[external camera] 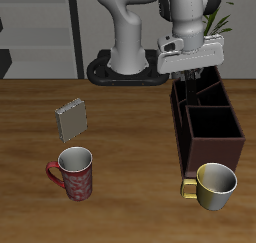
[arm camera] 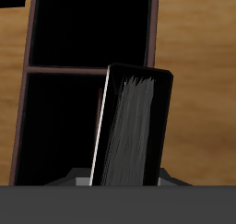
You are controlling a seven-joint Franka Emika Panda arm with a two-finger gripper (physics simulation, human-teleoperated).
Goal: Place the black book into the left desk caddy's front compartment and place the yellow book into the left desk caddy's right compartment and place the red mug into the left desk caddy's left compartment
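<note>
My gripper (external camera: 192, 75) hangs just above the back end of the left desk caddy (external camera: 215, 150), a tall dark brown wooden box with inner dividers. It is shut on the black book (arm camera: 134, 126), which the wrist view shows upright over the caddy's dark cells and a divider (arm camera: 88, 70). The yellow book (external camera: 71, 118), pale grey-tan, stands on the table far from the caddy. The red mug (external camera: 73, 174) stands upright nearer the table's front edge, below that book. Which cell lies right under the black book I cannot tell.
A glossy cream-yellow mug (external camera: 213, 185) stands right against the caddy's front wall. The robot's base (external camera: 125, 65) sits left of the caddy at the table's back edge.
</note>
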